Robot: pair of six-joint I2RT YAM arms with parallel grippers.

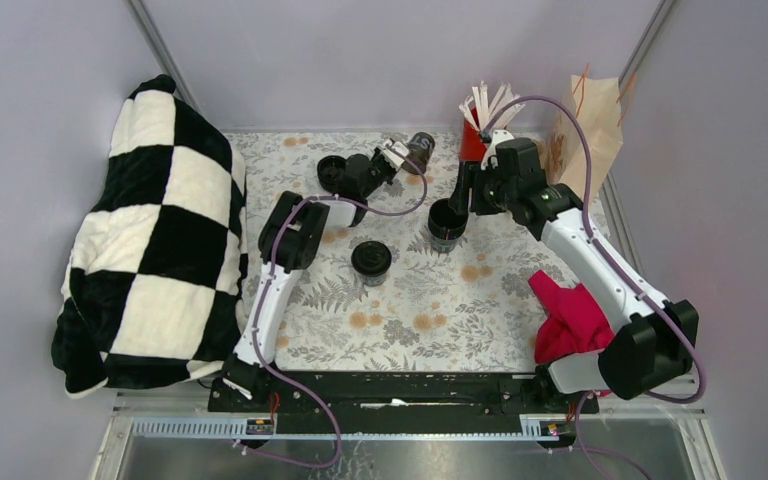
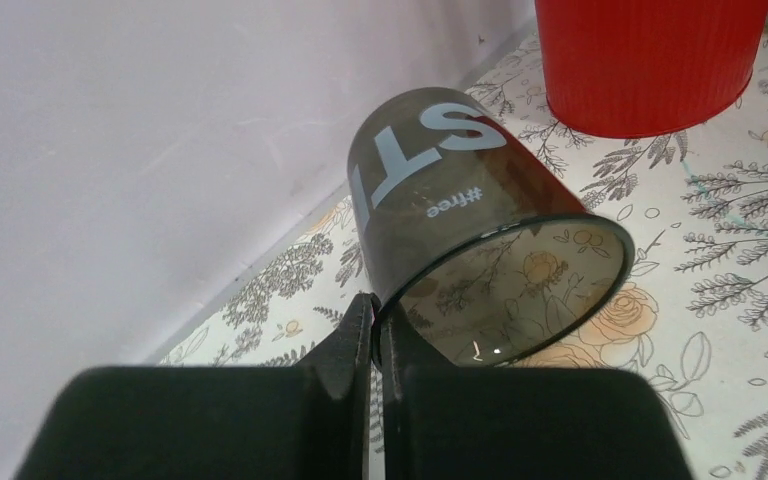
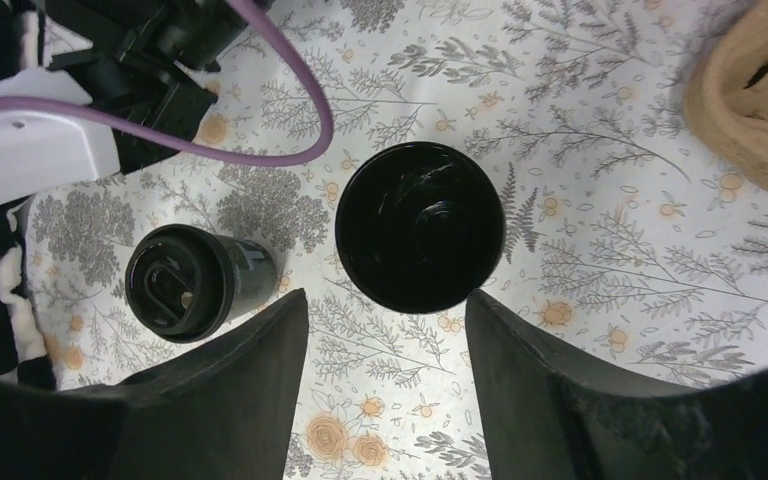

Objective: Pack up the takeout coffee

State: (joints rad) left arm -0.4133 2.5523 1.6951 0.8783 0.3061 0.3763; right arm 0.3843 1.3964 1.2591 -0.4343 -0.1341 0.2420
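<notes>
Nearest the arm bases, a red cloth [image 1: 563, 318] lies well to the right of the takeout coffee [image 1: 371, 260], and a black-and-white checked blanket [image 1: 155, 240] is heaped well to its left. The takeout coffee stands upright with its black lid on, on the floral table [image 1: 410, 320], about midway between the two arms and touched by neither; the right wrist view shows it [image 3: 185, 280] from above.

Just beyond it and to its right stands an open black cup [image 1: 446, 224], lidless. The right gripper [image 1: 460, 200] hangs over this cup with its fingers spread wide; in the wrist view the cup [image 3: 420, 226] sits just ahead of the gap between them [image 3: 385, 297], and I cannot tell whether they touch it.

Farther from the coffee, the left gripper [image 1: 400, 155] is pressed together, pinching the rim of a smoky lettered cup [image 1: 421, 146] tipped on its side. Its wrist view shows the fingers [image 2: 352, 340] clamping the cup's [image 2: 450, 190] wall at the open mouth.

Farthest right of the coffee are a red cup [image 2: 650, 60] of white sticks [image 1: 487, 103], a paper bag [image 1: 588, 130] and a brown pulp carrier [image 3: 755, 100].
</notes>
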